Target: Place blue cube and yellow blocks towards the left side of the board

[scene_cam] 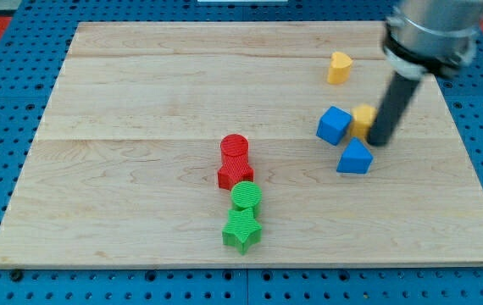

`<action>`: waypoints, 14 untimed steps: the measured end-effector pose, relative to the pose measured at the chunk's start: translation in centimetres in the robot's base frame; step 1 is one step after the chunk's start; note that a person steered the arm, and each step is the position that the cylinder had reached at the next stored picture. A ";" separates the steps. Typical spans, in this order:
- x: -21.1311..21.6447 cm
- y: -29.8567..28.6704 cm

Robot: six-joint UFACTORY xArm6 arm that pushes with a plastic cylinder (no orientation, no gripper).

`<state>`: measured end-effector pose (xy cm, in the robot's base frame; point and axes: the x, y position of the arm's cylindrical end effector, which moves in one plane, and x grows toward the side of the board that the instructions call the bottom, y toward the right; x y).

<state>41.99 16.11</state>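
The blue cube [333,124] lies right of the board's middle. A yellow block [363,119] sits touching its right side, partly hidden by my rod. My tip [380,142] rests just right of that yellow block and above a second blue block [355,158], a wedge-like shape. Another yellow block [338,68], heart-like, lies farther toward the view's top.
A red cylinder [235,147] and a red star [235,174] sit at mid-board, with a green cylinder [246,196] and a green star [241,229] just below them. The wooden board [140,102] lies on a blue pegboard.
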 end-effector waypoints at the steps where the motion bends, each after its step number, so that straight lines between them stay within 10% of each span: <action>1: -7.3 -5.8; 3: -2.9 7.3; 5: -1.0 -7.6; 6: 1.1 -5.0; 8: -5.2 -22.8; 9: -7.7 -20.1; 12: -8.5 -39.6; 14: -17.1 -21.7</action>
<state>24.88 -5.62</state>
